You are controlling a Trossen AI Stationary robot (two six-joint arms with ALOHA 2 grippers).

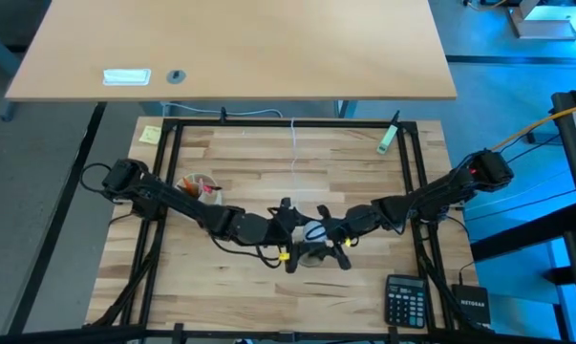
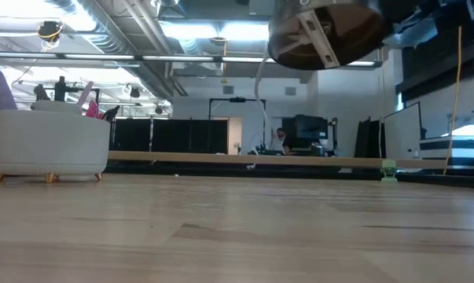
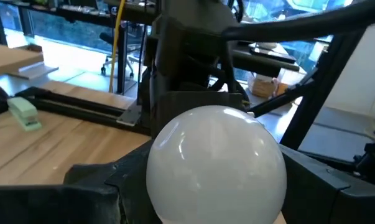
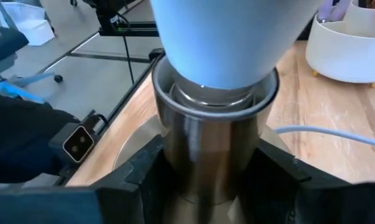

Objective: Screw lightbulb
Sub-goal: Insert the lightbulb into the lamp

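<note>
The wooden bench [image 1: 268,172] carries both arms, which meet near its centre, toward six o'clock. A white pot [image 2: 49,145] of utensils stands at about nine o'clock, and a black calculator [image 1: 406,301] lies near five o'clock. The right end effector [image 4: 206,171] is clamped around the silvery socket [image 4: 203,149], held raised off the bench. The left end effector [image 3: 215,180] grips the lightbulb [image 3: 215,165] by its white globe, fingers partly spread around it, its neck seated in the socket's mouth.
</note>
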